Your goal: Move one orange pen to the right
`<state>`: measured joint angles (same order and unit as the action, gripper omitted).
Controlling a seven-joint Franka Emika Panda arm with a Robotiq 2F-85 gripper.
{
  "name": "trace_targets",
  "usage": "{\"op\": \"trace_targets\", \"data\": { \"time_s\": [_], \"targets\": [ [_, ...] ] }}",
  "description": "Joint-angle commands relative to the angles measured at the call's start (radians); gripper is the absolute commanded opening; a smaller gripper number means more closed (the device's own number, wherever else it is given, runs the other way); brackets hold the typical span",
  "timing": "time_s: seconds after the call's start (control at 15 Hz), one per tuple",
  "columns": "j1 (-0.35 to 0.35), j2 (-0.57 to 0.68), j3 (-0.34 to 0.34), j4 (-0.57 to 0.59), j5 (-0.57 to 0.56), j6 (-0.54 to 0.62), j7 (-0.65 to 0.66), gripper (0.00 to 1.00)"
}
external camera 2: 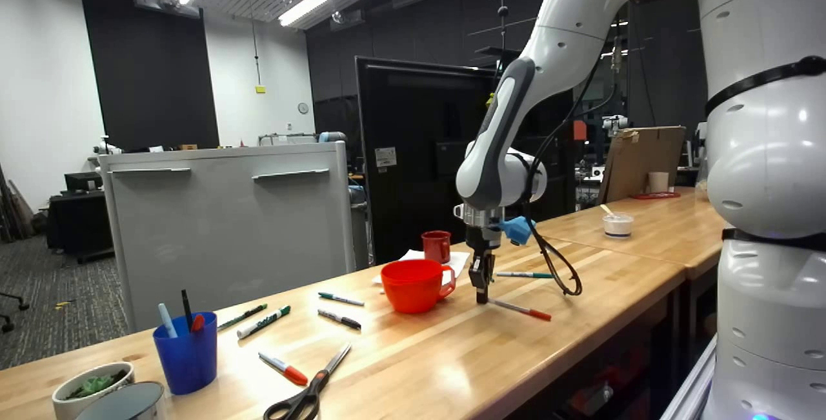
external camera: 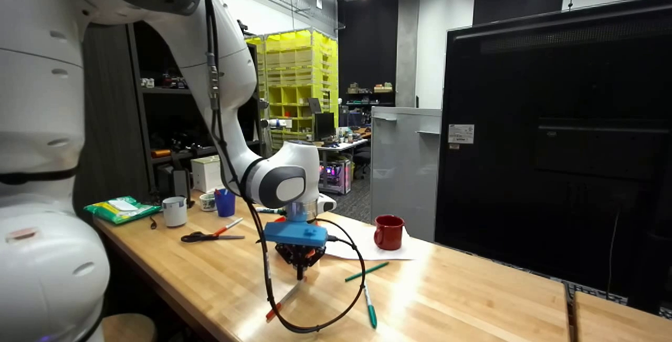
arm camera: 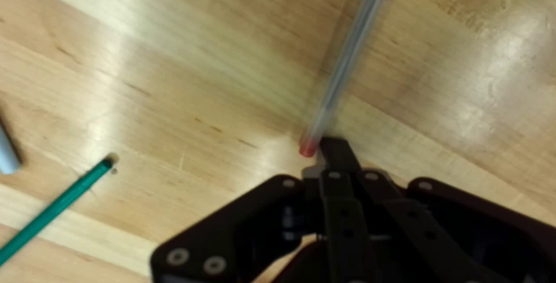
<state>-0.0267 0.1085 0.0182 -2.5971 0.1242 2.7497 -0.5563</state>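
My jaws are sitting clenched, with nothing showing between them. In the wrist view their tips are standing just beside the clear barrel end of the orange pen [arm camera: 346,61]; whether they are touching it, I am not making out. The pen is lying crosswise on the counter [external camera: 462,300], nearer the edge I am standing at, its red-capped end pointing to that edge and its clear end to the far one. I am judging the step to be a sideways nudge, and reading "right" as toward the corner where the seam [external camera: 571,305] is meeting my edge. For a clean nudge I am wanting contact near mid-barrel, since pushing at this end is likely only swinging the pen round. I am favouring a low, slow stroke parallel to my edge, lest it be rolling off. The green-capped pen [external camera: 370,310] is lying on that side, nearer the far edge, so I am planning on stopping short of it.
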Motion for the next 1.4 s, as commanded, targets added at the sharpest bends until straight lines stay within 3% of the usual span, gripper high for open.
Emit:
{"op": "trace_targets", "data": {
  "time_s": [0.0,1.33],
  "targets": [
    [-0.026,0.058,-0.016,-0.003,-0.055,0.034,0.036,0.0],
    [-0.049,0.042,-0.089,-0.015,-0.217,0.031,0.202,0.0]
  ]
}}
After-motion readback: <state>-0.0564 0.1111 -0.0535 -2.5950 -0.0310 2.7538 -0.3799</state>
